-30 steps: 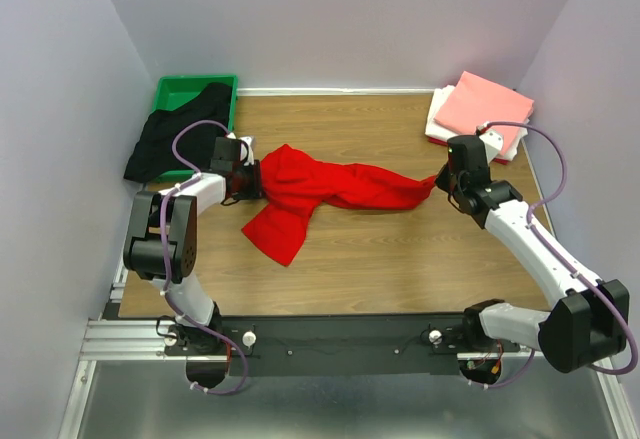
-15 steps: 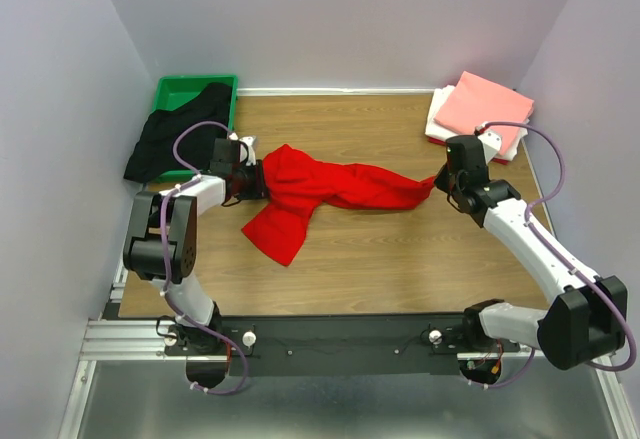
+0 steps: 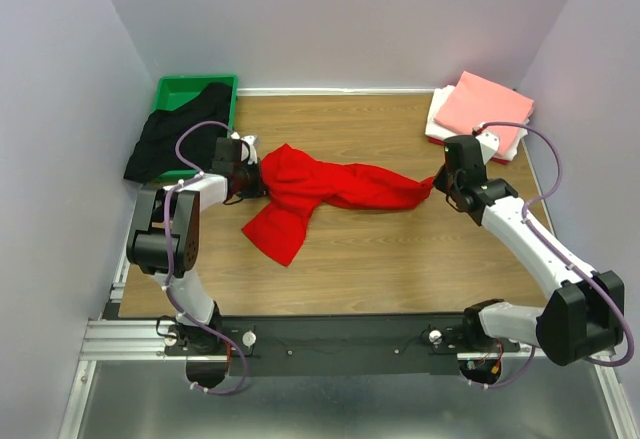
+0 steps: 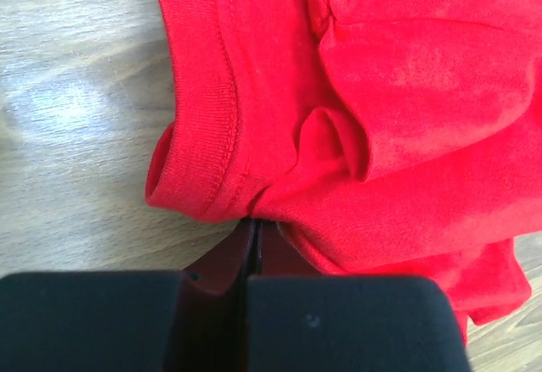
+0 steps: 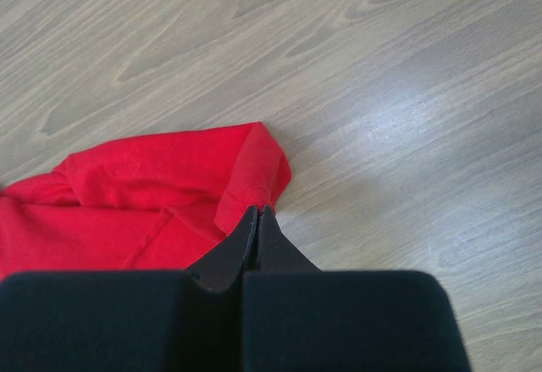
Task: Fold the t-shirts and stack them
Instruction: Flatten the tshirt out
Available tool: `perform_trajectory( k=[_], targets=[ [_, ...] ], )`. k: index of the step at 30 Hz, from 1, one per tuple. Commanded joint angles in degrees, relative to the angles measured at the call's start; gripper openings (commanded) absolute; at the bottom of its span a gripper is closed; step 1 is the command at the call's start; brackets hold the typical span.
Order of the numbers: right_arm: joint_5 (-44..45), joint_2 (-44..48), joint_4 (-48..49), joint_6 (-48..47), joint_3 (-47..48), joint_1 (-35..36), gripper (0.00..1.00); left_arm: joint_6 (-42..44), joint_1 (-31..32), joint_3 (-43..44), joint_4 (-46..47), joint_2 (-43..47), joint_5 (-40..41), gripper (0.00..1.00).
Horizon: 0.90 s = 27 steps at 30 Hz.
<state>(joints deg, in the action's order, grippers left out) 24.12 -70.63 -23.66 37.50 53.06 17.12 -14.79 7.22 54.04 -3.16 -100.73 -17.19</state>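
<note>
The red t-shirt [image 3: 320, 187] lay bunched across the middle of the bench [image 3: 400, 259] (wood-grained). The left jaws were clamped tight on its stitched edge, the right jaws likewise on its opposite corner.

No txt, label, brand or no. readable in any view. Just ahead of the jaws the red t-shirt [image 4: 381, 92] is plain cloth, no print or tag seen; the worktop [image 5: 381, 67] beyond shows bare wood grain only.
</note>
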Motion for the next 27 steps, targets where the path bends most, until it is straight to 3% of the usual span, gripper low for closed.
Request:
perform_trajectory(
  k=[1,12,17,23,27],
  targets=[
    [-0.21,-0.38,-0.69,0.30,0.64,-0.43,0.00,0.37,-0.19,1.68,-1.58,0.18,0.75,0.00],
    [1.54,-2.31,-1.04,-3.13,7.23,-0.43,0.00,-1.91,-1.42,8.61,-10.81,10.99,-0.47,0.00],
    [4.09,-7.06,-0.95,-7.61,14.43,-1.13,0.00,-3.23,-2.12,21.26,-14.06,11.44,-2.93,0.00],
    [5.59,-12.24,-0.95,-12.44,30.68,-2.01,0.00,-5.24,-4.49,42.17,-18.90,8.45,-4.69,0.00],
    [6.29,-14.00,-0.95,-15.16,42.01,-2.10,0.00,-8.59,-5.73,53.69,-17.15,8.27,-8.20,0.00]
  ],
)
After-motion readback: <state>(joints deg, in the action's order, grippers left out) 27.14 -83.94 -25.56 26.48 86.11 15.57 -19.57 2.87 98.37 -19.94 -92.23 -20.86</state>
